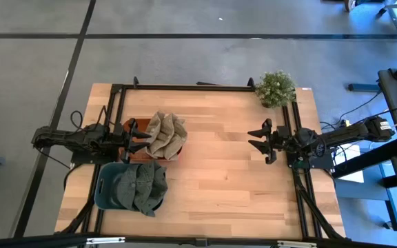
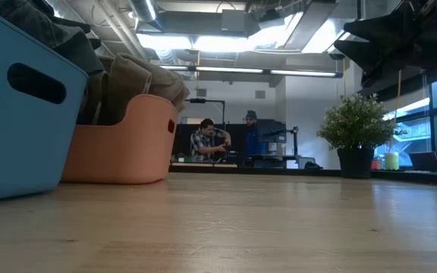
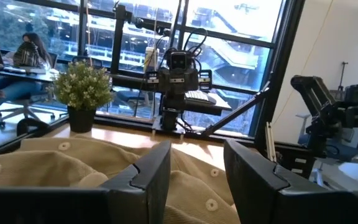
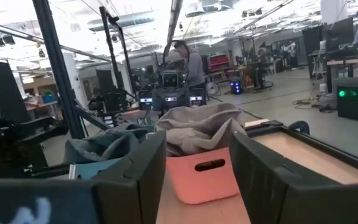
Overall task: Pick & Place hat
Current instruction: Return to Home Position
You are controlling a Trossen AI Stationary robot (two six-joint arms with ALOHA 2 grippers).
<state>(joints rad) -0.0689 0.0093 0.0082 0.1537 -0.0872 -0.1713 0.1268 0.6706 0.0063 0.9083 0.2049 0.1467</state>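
Note:
Several beige hats (image 1: 165, 133) are heaped in an orange bin (image 2: 124, 140) at the table's left side; they also show in the left wrist view (image 3: 73, 165) and the right wrist view (image 4: 197, 127). Dark green hats (image 1: 140, 186) fill a blue bin (image 1: 105, 189) nearer the near edge. My left gripper (image 1: 135, 138) is open and hovers level at the left edge of the beige heap, above the hats (image 3: 194, 180). My right gripper (image 1: 260, 140) is open over the table's right side, pointing left, well apart from both bins.
A potted plant (image 1: 276, 88) stands at the far right corner of the table. The wooden top between the bins and my right gripper (image 1: 219, 158) is bare. People sit and stand in the room beyond the table (image 2: 207, 140).

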